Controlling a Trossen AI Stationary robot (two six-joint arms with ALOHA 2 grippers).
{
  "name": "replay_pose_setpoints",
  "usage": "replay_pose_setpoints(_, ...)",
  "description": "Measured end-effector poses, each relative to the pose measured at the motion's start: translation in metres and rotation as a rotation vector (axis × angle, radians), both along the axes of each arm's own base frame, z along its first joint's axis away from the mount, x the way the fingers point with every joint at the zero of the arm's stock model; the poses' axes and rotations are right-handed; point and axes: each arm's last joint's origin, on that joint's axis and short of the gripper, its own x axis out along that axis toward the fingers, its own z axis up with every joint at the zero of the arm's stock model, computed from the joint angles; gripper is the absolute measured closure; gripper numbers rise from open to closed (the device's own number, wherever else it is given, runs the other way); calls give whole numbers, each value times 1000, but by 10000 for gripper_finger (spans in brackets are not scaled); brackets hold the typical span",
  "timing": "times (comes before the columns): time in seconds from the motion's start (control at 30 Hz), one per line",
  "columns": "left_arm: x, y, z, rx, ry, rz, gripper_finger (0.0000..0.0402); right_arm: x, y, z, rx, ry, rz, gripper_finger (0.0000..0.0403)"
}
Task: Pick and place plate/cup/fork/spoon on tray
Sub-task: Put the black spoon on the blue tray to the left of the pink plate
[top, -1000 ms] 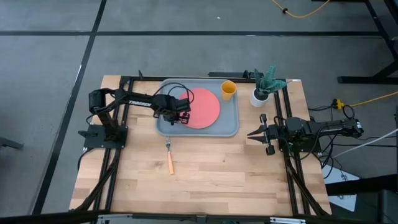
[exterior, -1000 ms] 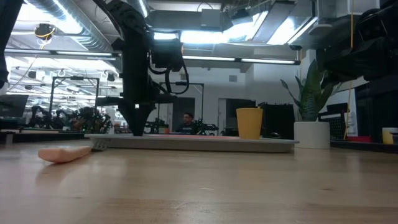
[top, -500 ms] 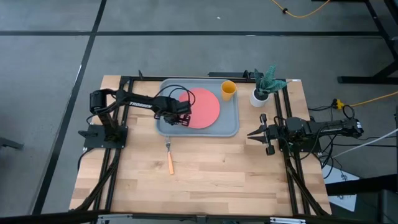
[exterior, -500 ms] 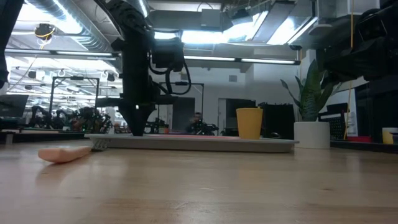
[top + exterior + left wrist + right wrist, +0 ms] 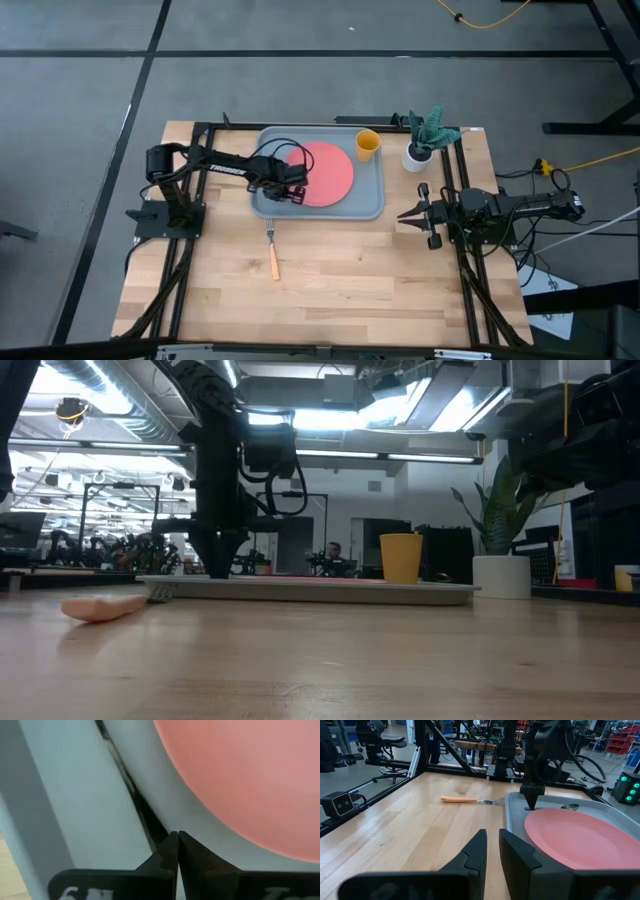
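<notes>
Tray (image 5: 372, 205): seen in the upper middle of the high view, its rear rim near the table's back edge; the rim is raised on all sides.
Tray contents: the plate (image 5: 328, 172) is laid flat at centre, the cup (image 5: 367, 144) stands upright in the upper right corner, and the spoon (image 5: 127, 785) is laid on the tray floor just beside the plate's left edge, its handle running along the plate's curve in the left wrist view.
Left gripper (image 5: 290, 189): lowered onto the left part of the tray, tips pointed down at the floor by the plate's rim; the fingers are pressed together, and the spoon's thin handle is met at their tips, though a grip on it cannot be confirmed.
Fork (image 5: 272, 250): laid on the bare table (image 5: 350, 280) in front of the tray's lower left corner, tines right at the rim, handle toward the picture's bottom.
Open room: a wide bare stretch of wood is left across the lower half of the high view.
Right gripper (image 5: 407, 214): held at the table's right edge, clear of the tray, fingers nearly together with a narrow gap.
Potted plant (image 5: 423, 140): set just beside the tray's upper right corner.
</notes>
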Motion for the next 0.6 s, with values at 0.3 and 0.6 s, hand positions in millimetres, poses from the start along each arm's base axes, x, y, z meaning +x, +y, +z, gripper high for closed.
replay_pose_setpoints(0.3, -2, -1, -1, -7, 29, 0, 397, 0, 0, 0, 0, 0, 0, 347)
replay_pose_setpoints(0.6, -4, -1, -2, -13, 53, -1, 398, 0, 0, 0, 0, -1, 0, 347)
